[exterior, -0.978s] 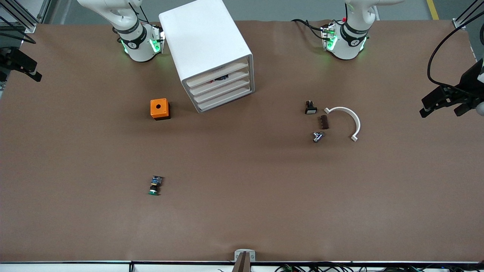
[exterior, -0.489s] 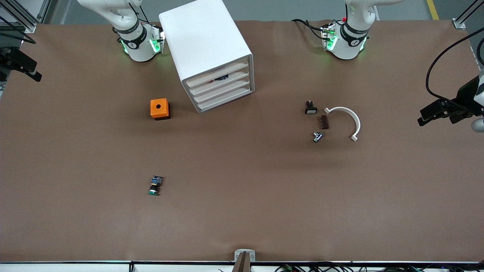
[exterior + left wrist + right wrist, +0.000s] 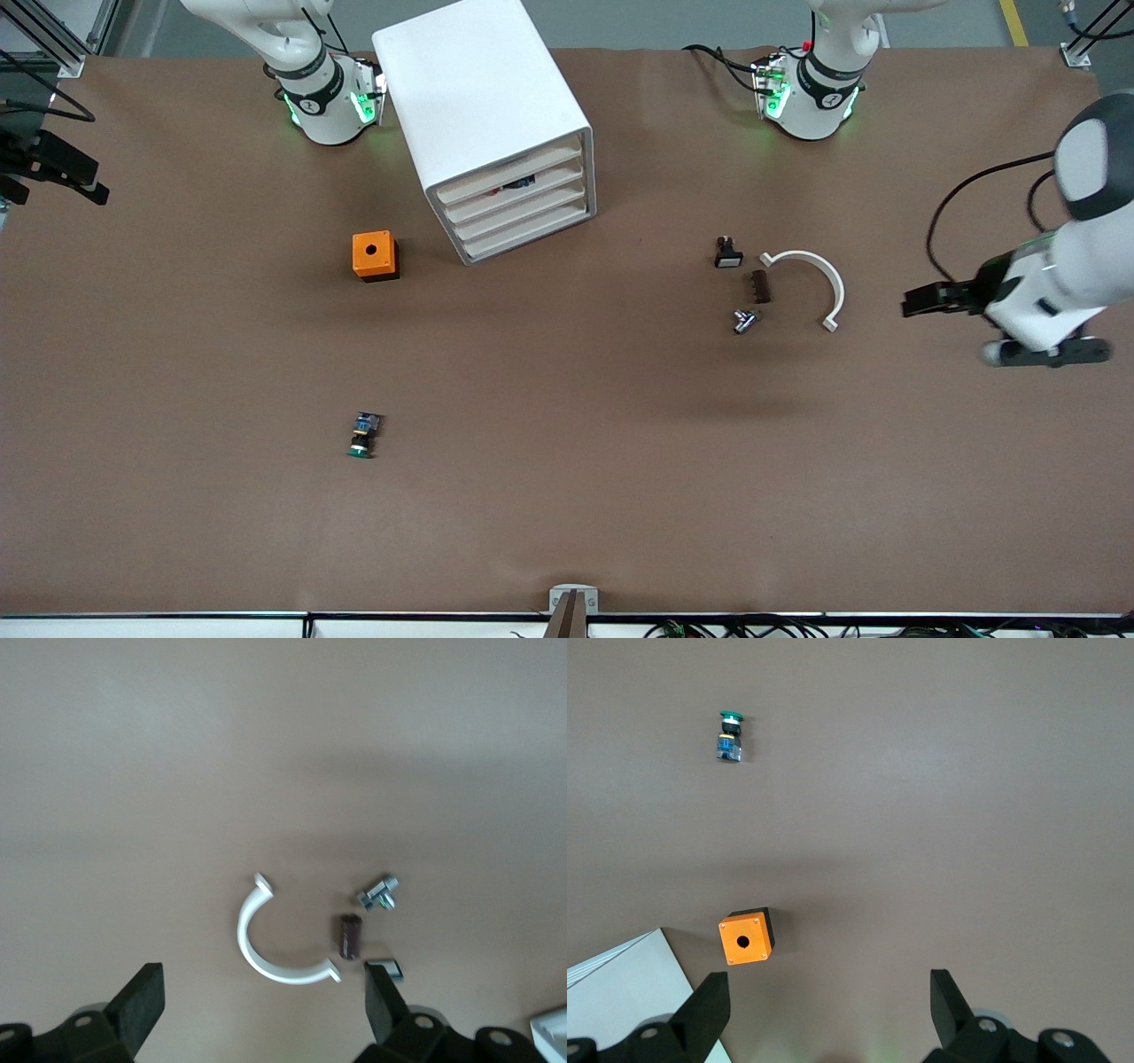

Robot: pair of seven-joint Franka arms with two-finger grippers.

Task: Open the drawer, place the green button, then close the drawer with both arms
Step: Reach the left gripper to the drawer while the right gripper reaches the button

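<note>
A matte brown sheet covers the table (image 3: 567, 496), and on it stands a smooth white box cabinet (image 3: 483, 124) with rounded edges and four shallow tray drawers stacked alike. The drawer (image 3: 532, 237) at the bottom is shut, its plain flat front flush with the others, and something small and dark shows in the slot of the second tray from the top. The button (image 3: 362, 436) lies on its side well nearer the front camera than the cabinet, toward the right arm's end: a tiny cylinder with a green round cap, black body and blue and yellow rear. Between it and the cabinet sits a glossy orange cube (image 3: 374, 255) with a round hole in its top. Toward the left arm's end lie a small black switch (image 3: 727, 253) with a white face, a dark brown ribbed block (image 3: 760, 286), a little silvery metal part (image 3: 744, 320) and a white plastic half-ring (image 3: 811, 283). The left gripper (image 3: 266, 1010) hangs over the table just beside the half-ring, pointing almost straight down, jaws wide apart and empty. The right gripper (image 3: 828, 1014) hovers at the table's edge at its own end, jaws spread wide, holding nothing.
</note>
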